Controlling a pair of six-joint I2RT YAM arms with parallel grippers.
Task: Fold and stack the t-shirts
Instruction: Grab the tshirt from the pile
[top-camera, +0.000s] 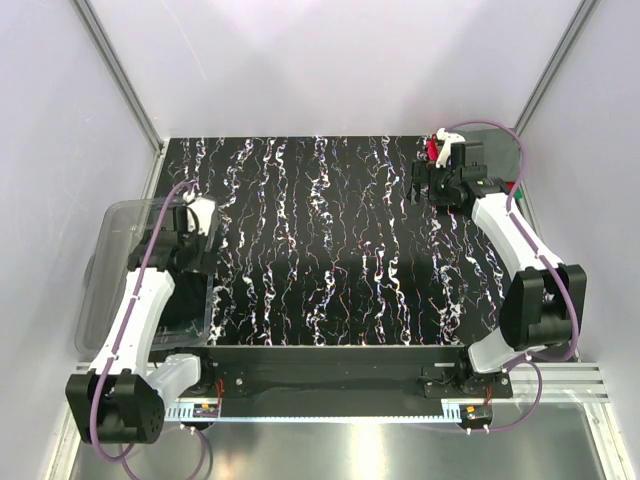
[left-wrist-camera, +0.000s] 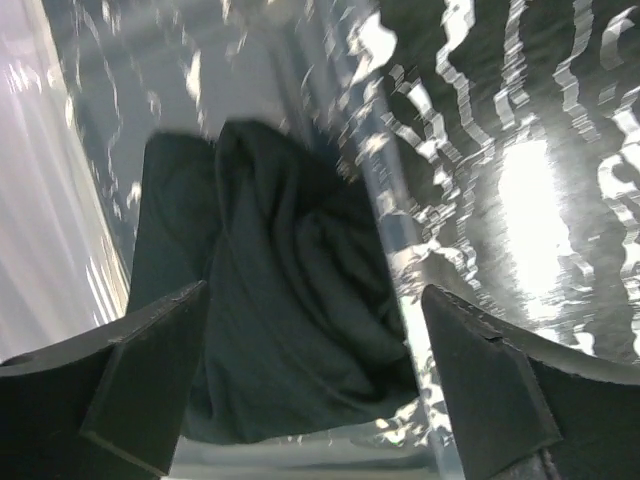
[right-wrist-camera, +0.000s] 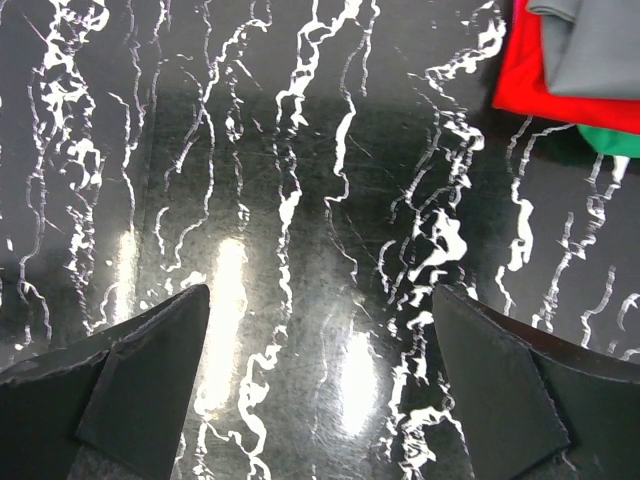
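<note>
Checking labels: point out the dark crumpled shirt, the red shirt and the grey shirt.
dark crumpled shirt (left-wrist-camera: 290, 300), left wrist view, middle folds.
red shirt (right-wrist-camera: 518, 75), right wrist view, exposed left strip.
grey shirt (right-wrist-camera: 600, 45), right wrist view, lower corner.

A black desk (top-camera: 330, 250) veined in white fills the enclosure, glossy with bright glare. Pale walls (top-camera: 60, 130) rise on three sides, joined by aluminium posts (top-camera: 118, 75).
</note>
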